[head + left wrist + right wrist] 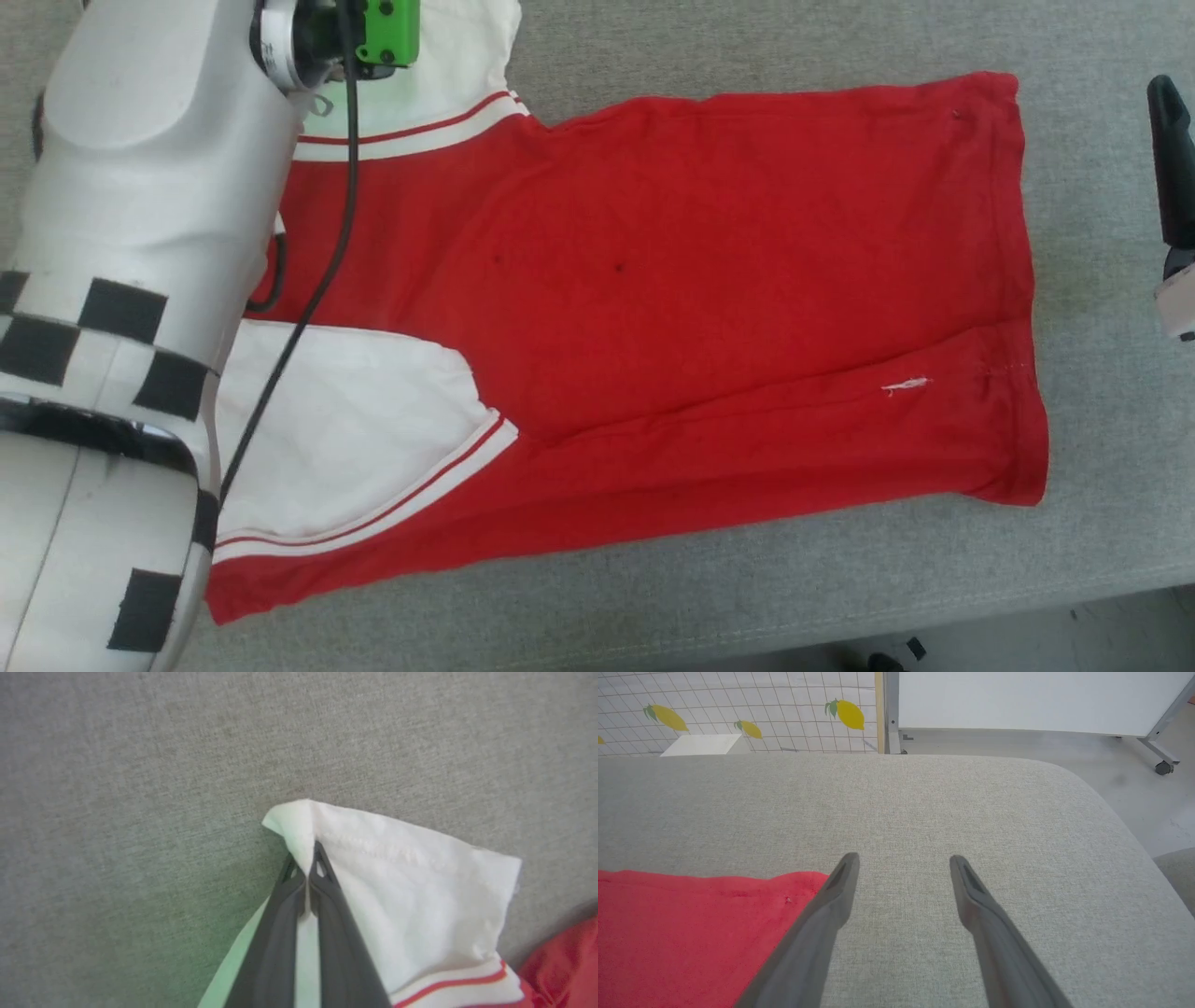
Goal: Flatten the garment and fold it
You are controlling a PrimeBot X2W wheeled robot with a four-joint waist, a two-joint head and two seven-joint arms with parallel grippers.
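Left gripper (306, 870) fingers clenched the garment's (700, 280) sleeve corner (299, 816); right gripper (903, 858) fingers hung spread beside its hem (803, 879). Flattening seemed underway; the sleeve needed drawing taut.

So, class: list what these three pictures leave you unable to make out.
Head view: the left forearm covers the garment's neck end and the top edge cuts off the left gripper's fingers.
Head view: the right edge cuts off most of the right gripper.
All views: the garment's underside lies against the grey surface.
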